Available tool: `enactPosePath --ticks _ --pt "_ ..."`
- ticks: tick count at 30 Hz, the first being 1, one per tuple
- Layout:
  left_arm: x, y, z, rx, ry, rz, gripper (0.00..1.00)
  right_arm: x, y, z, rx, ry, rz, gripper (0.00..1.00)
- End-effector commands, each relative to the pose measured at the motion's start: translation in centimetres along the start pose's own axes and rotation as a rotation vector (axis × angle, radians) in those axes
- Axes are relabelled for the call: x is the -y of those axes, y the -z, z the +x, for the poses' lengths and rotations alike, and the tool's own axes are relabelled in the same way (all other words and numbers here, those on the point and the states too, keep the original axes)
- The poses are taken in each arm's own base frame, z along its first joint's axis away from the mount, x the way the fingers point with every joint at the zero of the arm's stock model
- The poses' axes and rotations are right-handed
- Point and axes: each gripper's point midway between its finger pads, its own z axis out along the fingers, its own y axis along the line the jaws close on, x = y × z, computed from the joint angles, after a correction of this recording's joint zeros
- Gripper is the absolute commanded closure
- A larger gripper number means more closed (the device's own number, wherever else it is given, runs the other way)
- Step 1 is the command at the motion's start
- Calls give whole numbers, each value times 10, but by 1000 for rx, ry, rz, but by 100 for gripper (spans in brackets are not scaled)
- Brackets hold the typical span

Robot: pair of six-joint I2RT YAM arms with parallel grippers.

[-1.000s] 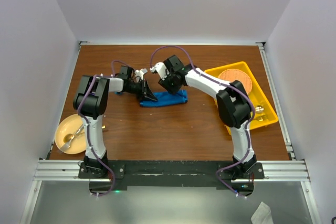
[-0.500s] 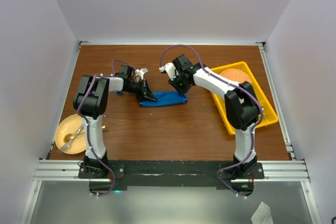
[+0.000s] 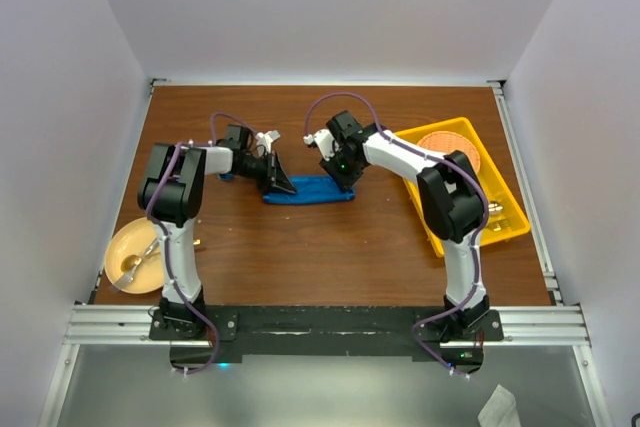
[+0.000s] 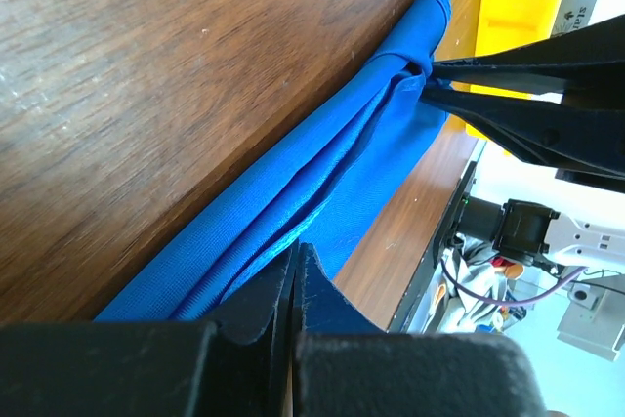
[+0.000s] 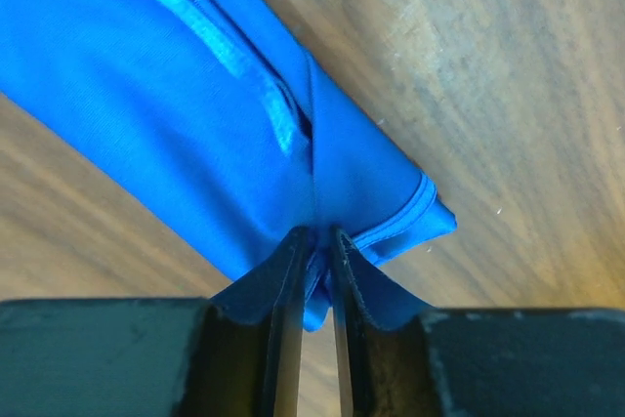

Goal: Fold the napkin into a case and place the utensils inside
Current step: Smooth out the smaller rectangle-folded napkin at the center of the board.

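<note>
Top external view: a bright blue napkin (image 3: 308, 190) of smooth, slightly shiny cloth lies as a narrow folded strip on the brown wooden table (image 3: 300, 257). It sits about midway between the left and right edges and somewhat toward the far edge, with its length running parallel to that edge.

The left gripper (image 3: 283, 184) is clenched at the strip's left end, and its wrist view shows fabric nipped at the fingertips. The right gripper (image 3: 343, 175) pinches the right end; in its own view the narrow jaws have a tuck of blue hem between them.

Folding looks close to finished, since the cloth is already a layered packet, but the step in hand is probably the last tightening or flattening of the case. Next, both ends would need to be laid flat and let go without springing the layers open. Then the utensils must be fetched; I can make some out on the round yellow dish in the top external view.

Bare wood lies on the near and far sides of the strip. A yellow plastic tray (image 3: 420, 129) by the right edge crowds the right arm, and a round yellow dish (image 3: 118, 247) sits near the near left corner, well apart.
</note>
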Motion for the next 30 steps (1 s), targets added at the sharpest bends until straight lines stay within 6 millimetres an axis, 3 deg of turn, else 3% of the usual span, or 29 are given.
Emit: enactPosePath --ticks 1,4,8,11,15,18,21,26,30 --pt "-34 4 12 -6 -3 -135 100 -3 46 -41 122 -57 -88 75" --pt "-33 5 13 -6 -4 -135 100 -5 60 -59 182 -36 -125 69" --pt "-34 5 19 -10 11 -138 100 -19 52 -68 205 -61 -194 67" --pt "-33 6 21 -6 14 -135 100 -46 47 -63 181 -133 -333 69" --pt "-32 5 20 -3 7 -129 100 -89 57 -59 197 -254 -587 67" --pt "-32 4 19 -3 8 -126 100 -105 57 -59 207 -329 -686 66" --pt "-33 4 19 -4 1 -124 100 -103 39 -51 183 -379 -689 68" --pt "-33 5 18 -4 -17 -119 100 -71 3 -31 145 -551 -682 70" --pt "-32 4 14 -3 -27 -108 100 -63 -6 -20 121 -619 -710 71"
